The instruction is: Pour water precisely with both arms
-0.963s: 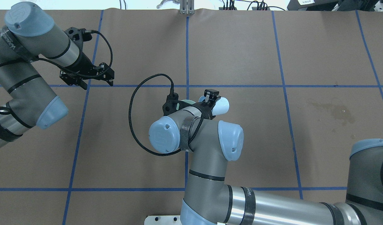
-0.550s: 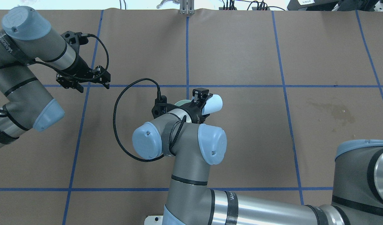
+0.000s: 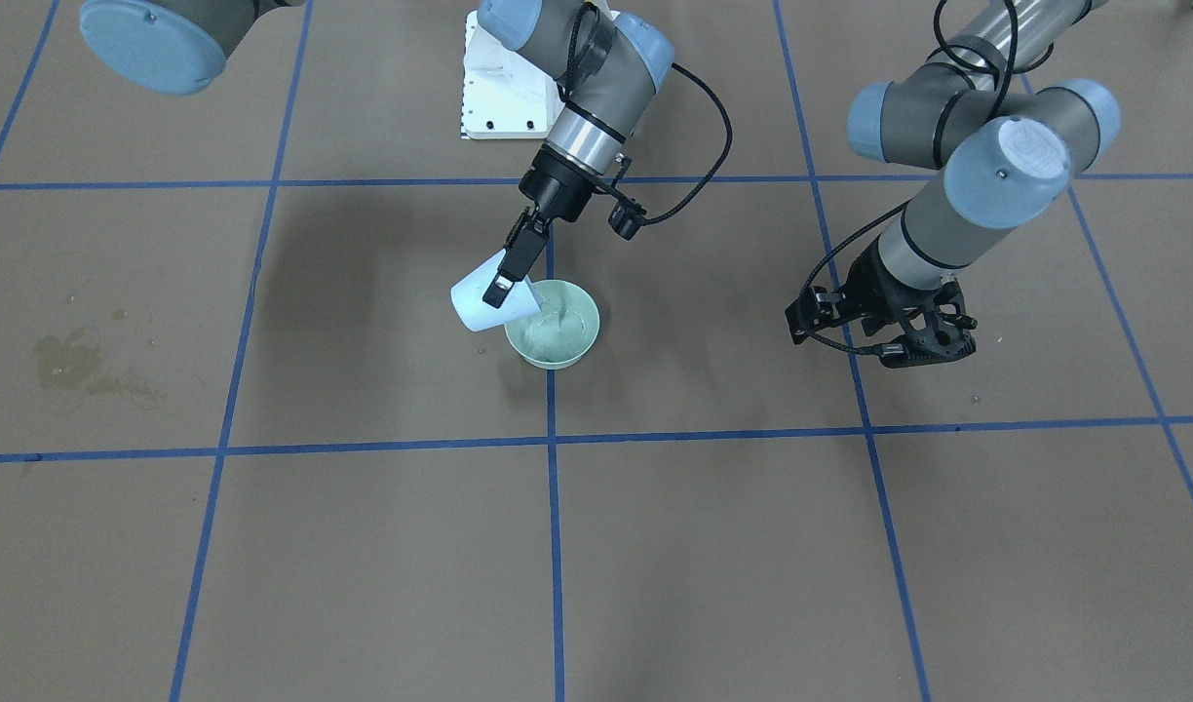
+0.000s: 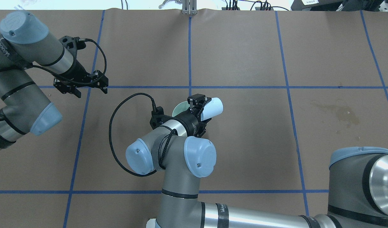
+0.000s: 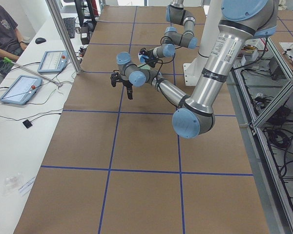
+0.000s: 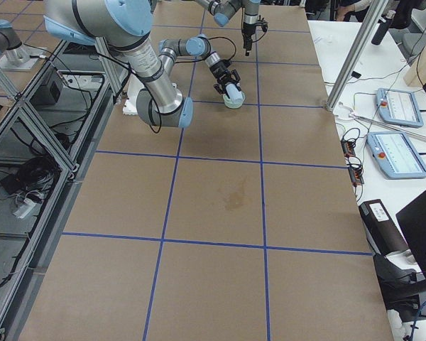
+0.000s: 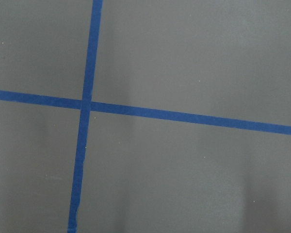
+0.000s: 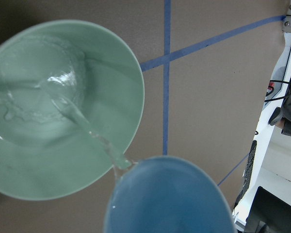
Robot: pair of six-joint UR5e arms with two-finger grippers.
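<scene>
My right gripper (image 4: 198, 103) is shut on a pale blue cup (image 4: 213, 107), tilted on its side with its mouth over a green bowl (image 3: 556, 331) at the table's middle. In the right wrist view a thin stream of clear water (image 8: 98, 140) runs from the cup's rim (image 8: 169, 194) into the bowl (image 8: 34, 160), where it pools with ripples and glints. My left gripper (image 4: 86, 87) is open and empty, above a blue tape crossing well to the left of the bowl. It also shows in the front-facing view (image 3: 884, 336).
Brown paper with a grid of blue tape (image 4: 190, 57) covers the table. A dark damp stain (image 4: 339, 112) lies to the right of the bowl. The white bolted pedestal (image 3: 499, 97) stands at the robot's side. Operator desks with tablets (image 5: 19, 87) line the far edge.
My right arm's elbow and wrist have swung left and the cup has shifted slightly left over the bowl. My left gripper has drifted a little left, away from the bowl.
</scene>
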